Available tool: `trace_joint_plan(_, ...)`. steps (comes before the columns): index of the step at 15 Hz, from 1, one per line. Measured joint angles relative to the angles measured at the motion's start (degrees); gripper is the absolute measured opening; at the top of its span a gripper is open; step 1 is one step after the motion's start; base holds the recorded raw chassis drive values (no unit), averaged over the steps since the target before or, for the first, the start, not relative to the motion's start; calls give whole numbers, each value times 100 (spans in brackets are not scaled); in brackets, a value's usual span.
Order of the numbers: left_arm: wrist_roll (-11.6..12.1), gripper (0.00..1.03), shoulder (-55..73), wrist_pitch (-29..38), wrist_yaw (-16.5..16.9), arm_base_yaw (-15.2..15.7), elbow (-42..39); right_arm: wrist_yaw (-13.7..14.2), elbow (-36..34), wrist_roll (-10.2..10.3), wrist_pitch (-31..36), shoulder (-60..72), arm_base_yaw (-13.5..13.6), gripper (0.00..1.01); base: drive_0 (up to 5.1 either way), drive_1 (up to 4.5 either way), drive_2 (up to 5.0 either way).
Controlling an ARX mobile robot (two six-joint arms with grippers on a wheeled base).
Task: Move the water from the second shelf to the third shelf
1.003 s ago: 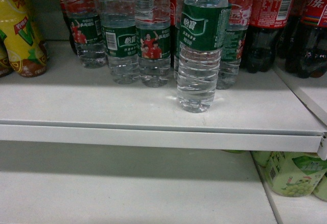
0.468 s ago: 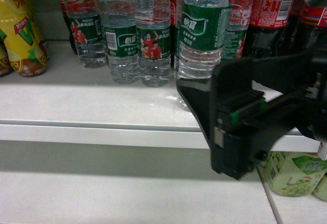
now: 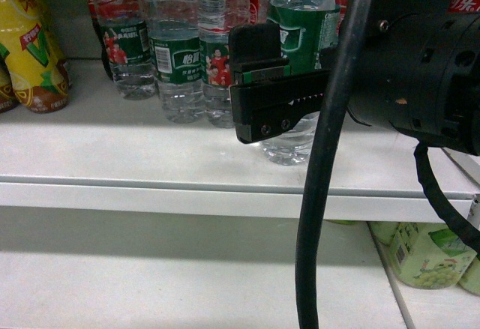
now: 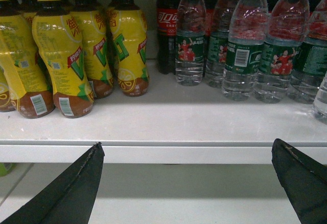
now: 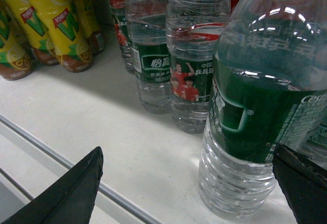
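Right end effector (image 3: pixel 274 89) spread beside water (image 3: pixel 301 59); bottles (image 3: pixel 199 52) behind.

Yellow tea bottles (image 4: pixel 71 55) upper left of my left wrist view, grouped on white shelf (image 4: pixel 168 122), yellow caps, brown bases w/ barcodes. Same bottles (image 3: pixel 34 52) at left edge of head view. Cola bottle (image 4: pixel 167 35), red label, upper centre, behind row. Green grape drink bottles (image 3: pixel 431 254) lower right of head view, on lower shelf (image 3: pixel 187 276).
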Motion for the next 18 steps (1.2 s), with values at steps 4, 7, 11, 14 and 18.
trace_joint_plan(4, 0, 98, 0, -2, 0, 0, 0, 361, 291, 44, -4, 212, -55, 98, 0, 0, 0)
trace_joint_plan(7, 0, 98, 0, -2, 0, 0, 0, 540, 562, 46, -11, 511, -160, 98, 0, 0, 0)
trace_joint_plan(11, 0, 98, 0, -2, -2, 0, 0, 667, 1001, 50, -44, 824, -234, 98, 0, 0, 0)
trace_joint_plan(14, 0, 98, 0, -2, 0, 0, 0, 881, 1421, 170, -37, 1154, -227, 98, 0, 0, 0)
trace_joint_plan(18, 0, 98, 0, -2, 0, 0, 0, 1025, 1572, 372, -157, 1231, -149, 98, 0, 0, 0)
